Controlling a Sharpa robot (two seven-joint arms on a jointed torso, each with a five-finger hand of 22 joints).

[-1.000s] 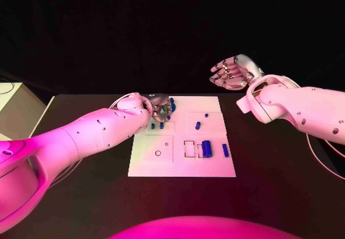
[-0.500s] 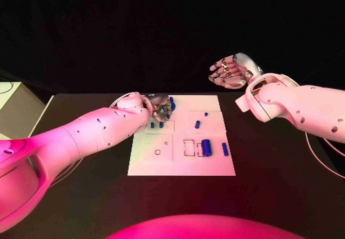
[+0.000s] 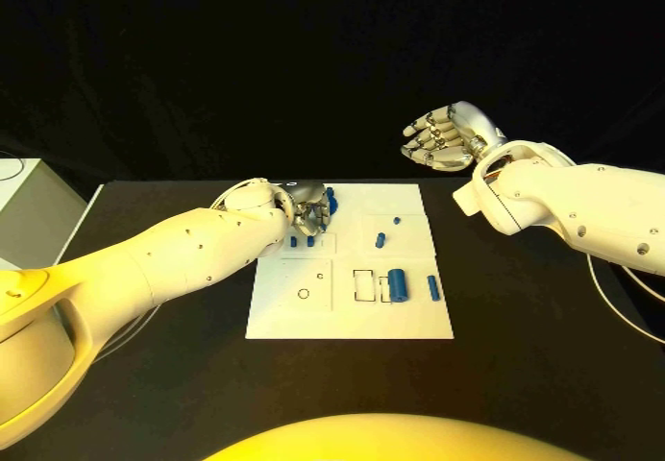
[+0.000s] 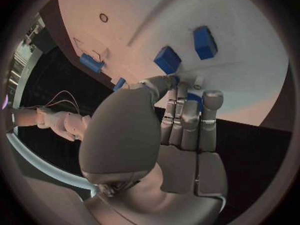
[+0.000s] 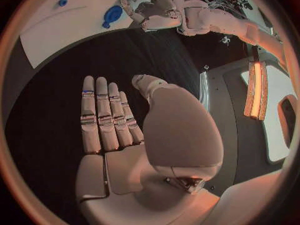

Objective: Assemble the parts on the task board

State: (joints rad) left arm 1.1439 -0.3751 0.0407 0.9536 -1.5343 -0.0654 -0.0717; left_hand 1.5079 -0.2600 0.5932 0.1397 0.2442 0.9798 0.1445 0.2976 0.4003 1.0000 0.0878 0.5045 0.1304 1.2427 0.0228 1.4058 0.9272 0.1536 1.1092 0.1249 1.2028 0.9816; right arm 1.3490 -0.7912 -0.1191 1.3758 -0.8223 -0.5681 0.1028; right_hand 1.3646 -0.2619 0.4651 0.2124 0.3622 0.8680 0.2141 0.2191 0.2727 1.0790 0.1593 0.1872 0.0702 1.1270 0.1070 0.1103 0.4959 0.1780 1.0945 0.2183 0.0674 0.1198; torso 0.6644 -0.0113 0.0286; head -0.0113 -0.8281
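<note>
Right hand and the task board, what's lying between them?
Nothing: in the head view, only empty space separates the raised, empty right hand from the task board.

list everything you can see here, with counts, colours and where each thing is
task board: one, white, middle of the black table
parts: several, blue; a large cylinder and a slim piece on the board's right side, small ones nearer the middle, more by the far left corner
box: one, pale, beside the table's left edge
left hand: silver, over the board's far left corner, fingers at a blue part
right hand: silver, raised beyond the table, holding nothing
</note>
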